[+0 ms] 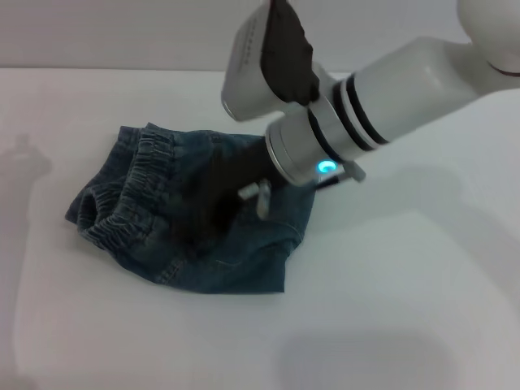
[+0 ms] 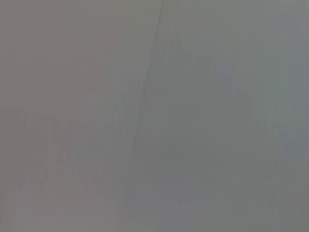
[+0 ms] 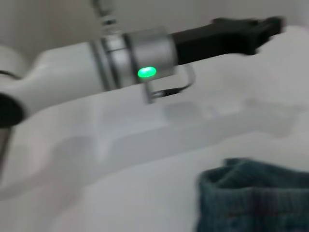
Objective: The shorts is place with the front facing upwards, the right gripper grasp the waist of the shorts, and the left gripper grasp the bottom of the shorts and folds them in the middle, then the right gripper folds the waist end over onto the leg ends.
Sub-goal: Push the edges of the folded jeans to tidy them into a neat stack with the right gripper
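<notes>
Shorts (image 1: 187,219) lie folded on table (image 1: 406,309); gripper (image 1: 236,183) over them, fingers hidden, grip unclear.

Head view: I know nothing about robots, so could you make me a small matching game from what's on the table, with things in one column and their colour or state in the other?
Things:
1. blue-green denim shorts
2. small round light on the silver-grey wrist block
3. black two-fingered right gripper
4. flat table

Colour or state:
A. glowing blue
B. plain white
C. lying bunched up
D. reaching down over the denim

Pairs: 1-C, 2-A, 3-D, 4-B
</notes>
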Robot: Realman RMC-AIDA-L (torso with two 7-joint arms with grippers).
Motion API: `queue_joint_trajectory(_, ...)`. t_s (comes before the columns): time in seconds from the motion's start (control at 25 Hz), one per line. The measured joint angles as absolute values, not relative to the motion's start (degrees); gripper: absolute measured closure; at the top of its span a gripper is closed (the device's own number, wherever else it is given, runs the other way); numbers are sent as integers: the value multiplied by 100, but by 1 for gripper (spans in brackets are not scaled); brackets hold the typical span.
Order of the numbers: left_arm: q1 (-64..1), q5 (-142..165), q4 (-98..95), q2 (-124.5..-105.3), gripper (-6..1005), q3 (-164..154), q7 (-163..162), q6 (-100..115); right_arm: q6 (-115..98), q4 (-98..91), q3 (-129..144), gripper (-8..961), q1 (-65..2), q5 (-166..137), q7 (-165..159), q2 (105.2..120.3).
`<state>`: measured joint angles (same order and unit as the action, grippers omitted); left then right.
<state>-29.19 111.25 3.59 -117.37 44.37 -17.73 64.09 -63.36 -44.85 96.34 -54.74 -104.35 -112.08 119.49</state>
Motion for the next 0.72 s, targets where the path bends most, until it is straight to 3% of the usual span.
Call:
queue_joint_trajectory(0.32,-2969,11158,390,-11756,971,4419,-1574,6463,-7258,-4004,9214,377,-5367,-10447,-11326,11873)
queue_joint_trajectory(0.72,-2971,11181,488,-11790,971,4116,-1573,6435,-6738,-3551,9012,378,-5135,-11041,-11356,11902)
